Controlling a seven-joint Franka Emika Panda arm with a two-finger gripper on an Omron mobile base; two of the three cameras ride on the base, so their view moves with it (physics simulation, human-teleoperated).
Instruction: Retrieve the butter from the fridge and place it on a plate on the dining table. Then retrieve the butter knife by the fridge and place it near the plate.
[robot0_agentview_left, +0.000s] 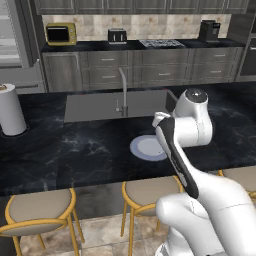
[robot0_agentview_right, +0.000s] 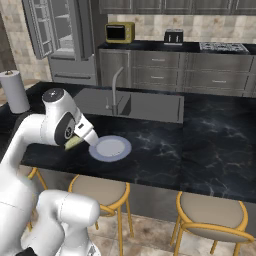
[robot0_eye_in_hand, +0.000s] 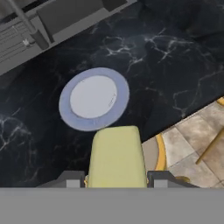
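Above the table edge: gripper (robot0_eye_in_hand: 116, 186) clamps butter (robot0_eye_in_hand: 116, 155); plate (robot0_eye_in_hand: 94, 99) lies toward 11 o'clock, butter's long axis pointing near it.

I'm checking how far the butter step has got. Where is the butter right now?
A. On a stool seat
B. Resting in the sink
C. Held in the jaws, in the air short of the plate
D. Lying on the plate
C: the hand view shows the butter clamped between the two fingertips with the plate bare beyond it, and the right base view shows the butter in the air beside the plate's near edge, not on it.
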